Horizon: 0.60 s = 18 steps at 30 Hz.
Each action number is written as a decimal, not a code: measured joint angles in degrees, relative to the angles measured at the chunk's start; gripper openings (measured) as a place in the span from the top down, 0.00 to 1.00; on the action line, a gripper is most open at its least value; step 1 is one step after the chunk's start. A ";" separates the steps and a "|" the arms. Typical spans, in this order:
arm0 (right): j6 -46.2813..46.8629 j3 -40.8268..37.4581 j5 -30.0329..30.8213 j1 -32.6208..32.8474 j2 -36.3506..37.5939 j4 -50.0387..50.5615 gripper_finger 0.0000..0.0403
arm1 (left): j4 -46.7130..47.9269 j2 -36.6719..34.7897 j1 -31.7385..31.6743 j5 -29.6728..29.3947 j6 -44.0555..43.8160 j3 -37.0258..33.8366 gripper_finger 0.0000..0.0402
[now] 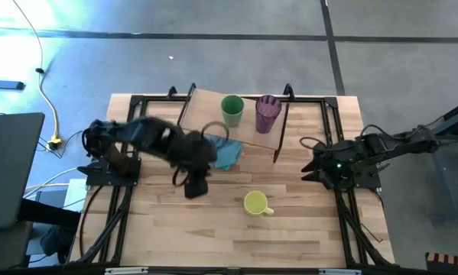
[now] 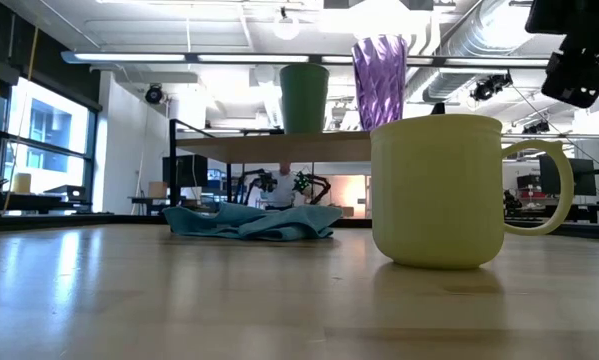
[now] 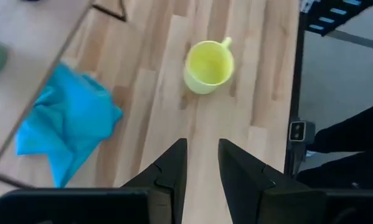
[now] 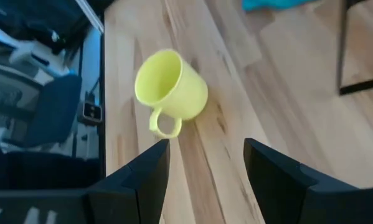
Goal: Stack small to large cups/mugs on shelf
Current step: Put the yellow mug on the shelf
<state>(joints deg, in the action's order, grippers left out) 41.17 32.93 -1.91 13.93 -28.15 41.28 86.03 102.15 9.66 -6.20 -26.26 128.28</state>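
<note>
While the green cup (image 1: 232, 110) and purple tumbler (image 1: 267, 112) stand side by side on the shelf (image 1: 206, 105), the yellow mug (image 1: 255, 203) sits upright on the tabletop (image 1: 305, 229). Near a blue cloth (image 1: 229, 155), the left gripper (image 1: 195, 186) hangs narrowly parted and empty; the right gripper (image 4: 205, 163) waits at the table's right edge, half open, holding nothing.

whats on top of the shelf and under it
On the shelf stand a green cup and a purple tumbler, side by side. A blue cloth lies partly beneath it; the board hides the rest of the tabletop below.
</note>
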 joint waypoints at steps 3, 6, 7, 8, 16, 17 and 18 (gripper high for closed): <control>-0.33 -0.02 -1.65 0.00 -3.07 -1.34 0.51 | -3.22 0.19 4.15 -2.69 -1.53 -4.49 0.80; -1.24 -0.02 -2.82 0.00 -6.28 -3.19 0.51 | -8.53 0.21 7.67 -7.15 -3.56 -10.04 0.80; -1.52 -0.04 -2.94 0.00 -7.31 -3.92 0.51 | -10.77 0.17 8.67 -9.12 -4.32 -12.16 0.80; -1.73 -0.04 -3.20 0.00 -8.31 -4.58 0.51 | -12.88 0.18 9.59 -11.08 -5.10 -14.19 0.80; -3.26 -0.07 -4.85 0.14 -16.77 -7.36 0.51 | -27.84 0.22 14.75 -23.07 -13.17 -29.41 0.80; -3.37 -0.09 -4.85 0.33 -17.80 -7.69 0.51 | -29.77 0.22 15.24 -24.44 -14.59 -31.03 0.80; -3.67 -0.09 -4.85 0.60 -18.79 -8.28 0.51 | -31.57 0.20 15.72 -25.69 -15.94 -32.50 0.80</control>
<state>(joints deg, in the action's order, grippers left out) 37.50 32.84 -6.76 14.54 -46.94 33.00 54.46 102.35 25.38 -31.89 -42.20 95.77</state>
